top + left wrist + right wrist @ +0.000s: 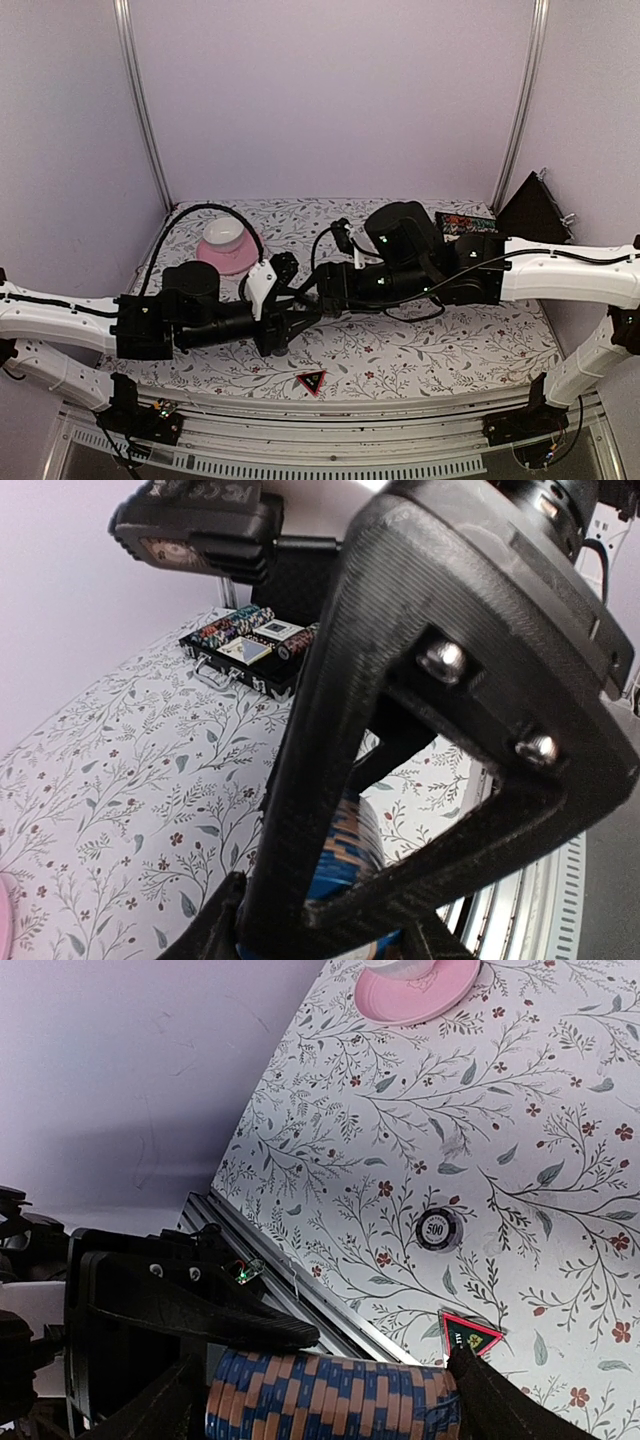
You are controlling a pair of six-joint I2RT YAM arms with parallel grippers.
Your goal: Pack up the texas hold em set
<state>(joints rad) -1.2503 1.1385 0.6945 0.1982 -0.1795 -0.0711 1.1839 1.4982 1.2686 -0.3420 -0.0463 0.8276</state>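
A blue-and-orange striped chip roll (330, 1398) hangs in the air over the table's front middle. My left gripper (320, 935) is shut across its width. My right gripper (335, 1385) spans the roll lengthwise, still open, a finger by each end. From the left wrist, the right gripper's black finger frame covers most of the roll (362, 852). In the top view the two grippers meet (300, 310) and hide the roll. The black case (250, 645) lies open at the back right with chip rolls and card decks inside. The red-black triangle marker (470, 1335) and a loose 500 chip (438, 1229) lie on the cloth.
A pink saucer (228, 258) with a white cup (224, 234) stands at the back left. The case's raised lid (535, 210) leans by the right wall. The triangle marker (311, 381) lies close to the table's metal front rail (290, 1280).
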